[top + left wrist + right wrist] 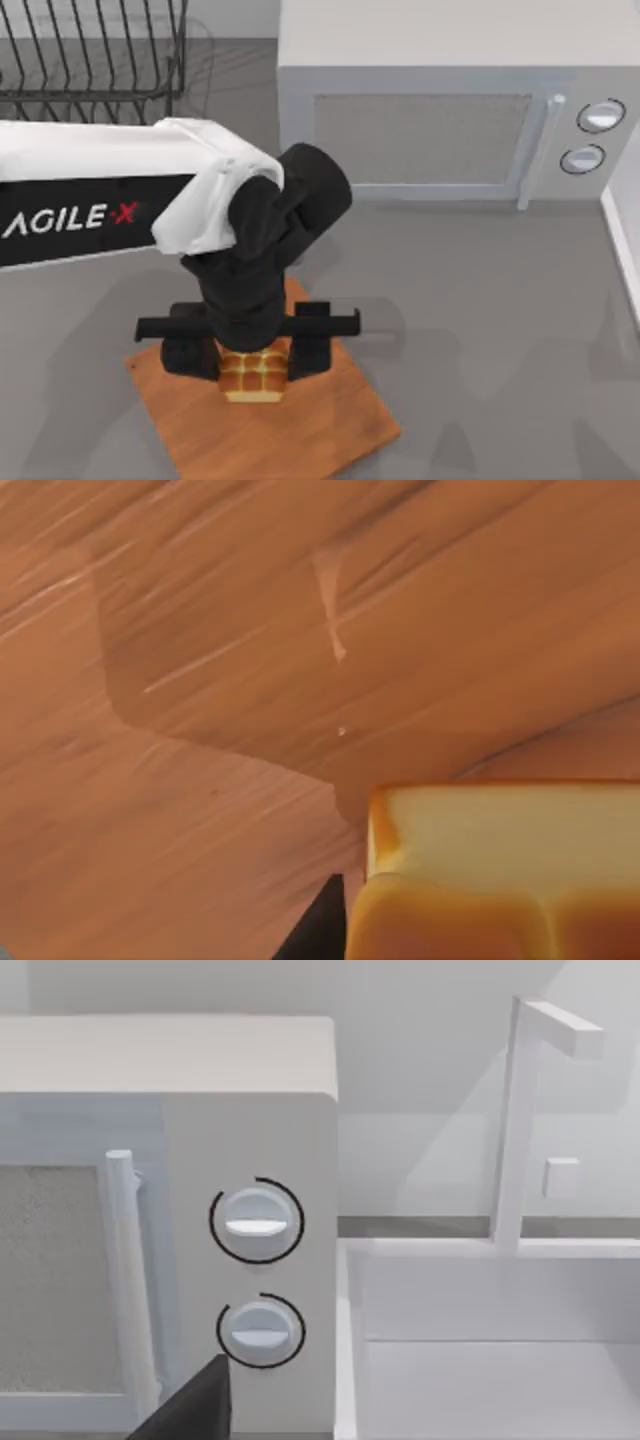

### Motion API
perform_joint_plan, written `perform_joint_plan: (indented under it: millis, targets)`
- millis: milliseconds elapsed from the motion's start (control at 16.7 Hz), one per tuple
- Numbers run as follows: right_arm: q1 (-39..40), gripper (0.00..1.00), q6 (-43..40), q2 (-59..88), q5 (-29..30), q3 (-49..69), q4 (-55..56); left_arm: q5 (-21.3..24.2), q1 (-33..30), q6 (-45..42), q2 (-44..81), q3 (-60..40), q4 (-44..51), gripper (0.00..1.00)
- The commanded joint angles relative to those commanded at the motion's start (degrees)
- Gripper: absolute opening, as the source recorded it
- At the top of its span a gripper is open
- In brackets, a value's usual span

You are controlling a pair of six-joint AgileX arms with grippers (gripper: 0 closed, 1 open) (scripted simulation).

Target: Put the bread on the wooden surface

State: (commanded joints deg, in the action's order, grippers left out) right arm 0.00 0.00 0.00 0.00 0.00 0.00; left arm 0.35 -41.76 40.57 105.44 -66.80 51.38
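Wooden surface [300,430], thin square board with streaked orange-brown grain, lies at 6 o'clock on the grey worktop [500,320]. Just above it hangs the bread [251,377], glossy bumpy top and pale sides. Left pincer [252,350] straddles it, black fingers [309,342] flanking, touching. Beyond, at 1 o'clock, boxy white microwave [440,100]; at 11, wire rack [90,50].

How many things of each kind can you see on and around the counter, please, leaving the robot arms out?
Bread: 1
Wooden board: 1
Microwave: 1
Wire dish rack: 1
Sink: 1
Faucet: 1
Total: 6
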Motion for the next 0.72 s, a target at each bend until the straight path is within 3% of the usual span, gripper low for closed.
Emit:
perform_joint_plan:
  millis: [480,720]
  targets:
    - [0.0,1.00,0.0,0.0,0.0,0.0,0.0,0.0,-0.1,0.0,0.8,1.5,-2.3,0.00]
    - [0.0,1.00,0.0,0.0,0.0,0.0,0.0,0.0,-0.1,0.0,0.8,1.5,-2.3,0.30]
